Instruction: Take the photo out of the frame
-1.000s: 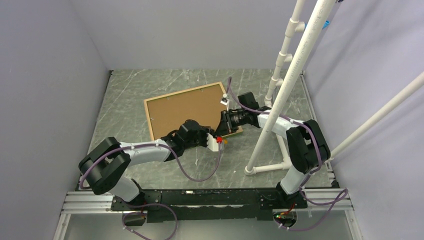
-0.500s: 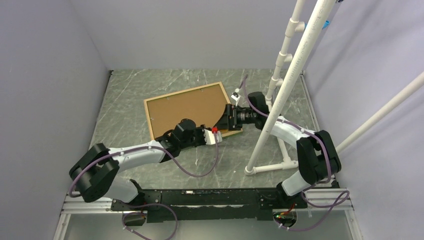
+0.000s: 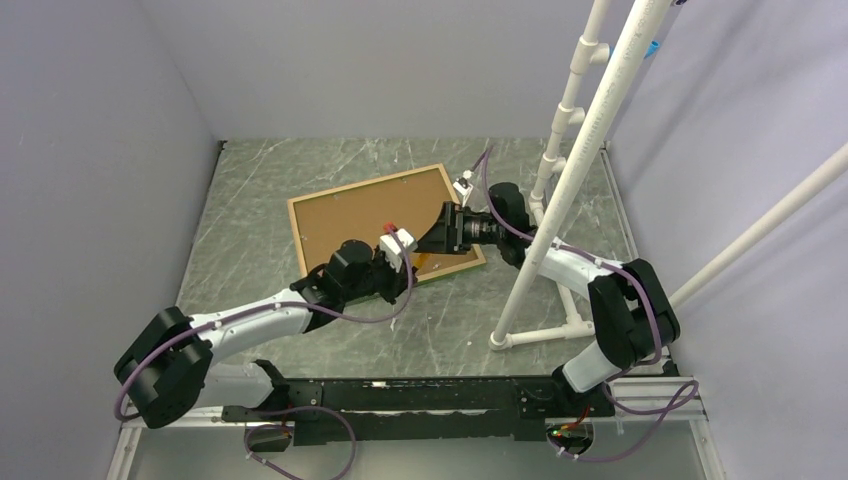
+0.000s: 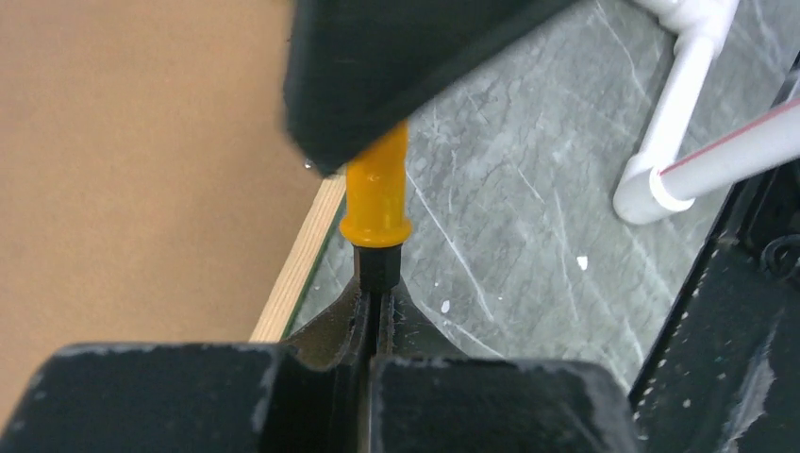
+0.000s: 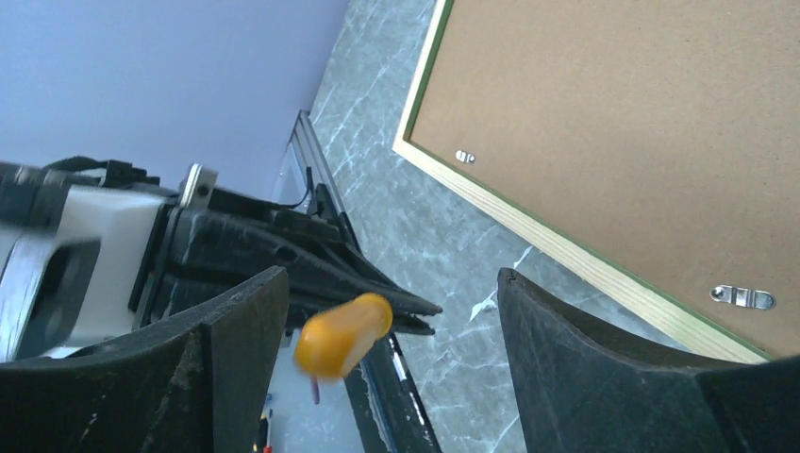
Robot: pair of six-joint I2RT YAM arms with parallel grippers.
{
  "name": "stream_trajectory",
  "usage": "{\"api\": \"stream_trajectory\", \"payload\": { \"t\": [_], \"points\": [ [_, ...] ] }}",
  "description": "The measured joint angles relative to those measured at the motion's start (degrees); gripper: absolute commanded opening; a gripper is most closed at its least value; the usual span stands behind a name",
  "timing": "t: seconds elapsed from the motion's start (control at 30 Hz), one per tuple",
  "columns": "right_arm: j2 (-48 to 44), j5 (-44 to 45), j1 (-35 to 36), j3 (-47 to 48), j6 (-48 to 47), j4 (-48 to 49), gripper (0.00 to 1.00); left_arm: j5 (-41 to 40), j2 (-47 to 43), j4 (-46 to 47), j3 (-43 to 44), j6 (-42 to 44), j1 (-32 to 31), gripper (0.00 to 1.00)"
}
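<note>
The frame (image 3: 372, 183) lies face down on the marble table, light wood rim up, with the brown backing board (image 3: 365, 220) filling it. The photo is hidden under the board. My left gripper (image 4: 380, 283) is shut on the black tip of a small orange-handled tool (image 4: 376, 193) just off the frame's near right rim (image 4: 297, 269). My right gripper (image 5: 391, 274) stands open around the tool's orange handle (image 5: 341, 333), which is near its left finger. A metal turn clip (image 5: 742, 296) sits on the board by the rim.
A white PVC pipe stand (image 3: 560, 170) rises right of the frame, and its base (image 3: 540, 335) lies on the table near the right arm. Grey walls close in the left, back and right. The arms' metal rail (image 3: 400, 395) runs along the near edge.
The left gripper closed on the tool's tip and turned sharply. The right gripper opened, letting go of the orange handle, and rose slightly.
</note>
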Motion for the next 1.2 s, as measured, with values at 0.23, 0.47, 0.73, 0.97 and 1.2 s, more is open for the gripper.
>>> {"api": "stream_trajectory", "payload": {
  "t": [0.23,0.47,0.73,0.97,1.2],
  "points": [
    [0.00,0.59,0.44,-0.85,0.35,1.51,0.83,2.93,2.71,0.87,-0.61,-11.37,3.63,0.00],
    [3.13,1.03,3.15,0.63,-1.36,0.50,0.61,5.27,2.78,2.21,-2.69,-15.87,4.26,0.00],
    [7.63,1.60,7.10,2.75,-2.32,-0.66,0.00,6.27,2.80,2.51,-2.69,-18.86,5.90,0.05],
    [8.20,5.46,3.93,3.52,-3.72,-3.54,0.00,8.72,3.08,4.00,-2.93,-23.58,8.68,0.64],
    [11.10,23.12,-5.01,13.81,-12.11,-16.44,0.00,7.41,-3.39,4.17,-10.03,-27.71,9.05,0.65]
  ]
}}
